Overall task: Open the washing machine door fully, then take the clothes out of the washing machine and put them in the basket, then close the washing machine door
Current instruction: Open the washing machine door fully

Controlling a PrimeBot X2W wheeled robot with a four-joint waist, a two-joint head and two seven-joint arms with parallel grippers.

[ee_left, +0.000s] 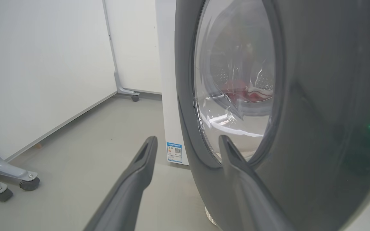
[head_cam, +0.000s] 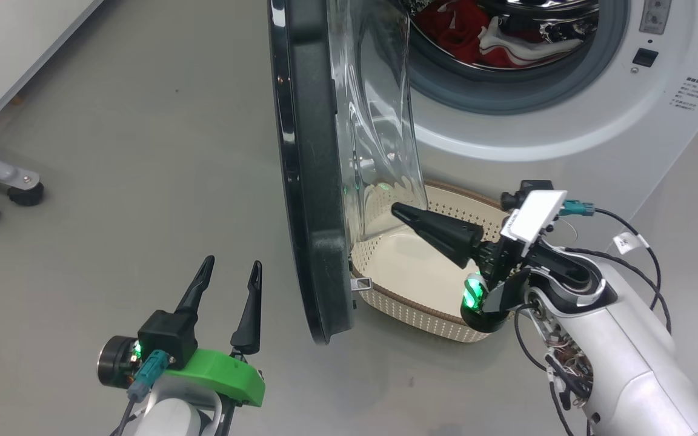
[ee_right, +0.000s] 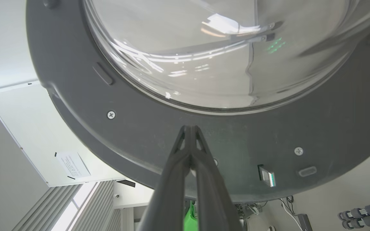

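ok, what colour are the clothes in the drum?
The clothes are bright red with white parts. The head view shows them best.

Head view: the washing machine door and the washing machine both run off the top edge, so the clothes are cut short at top centre; the basket has its left end hidden behind the door & its middle crossed by the right gripper, small print upper right too small to read. Left wrist view: door cut off top, right & bottom, clothes just a red blur thru the glass, blue label lower centre unreadable. Right wrist view: door cut off at top, paper note lower left illegible, can't tell if fingertips touch the rim.
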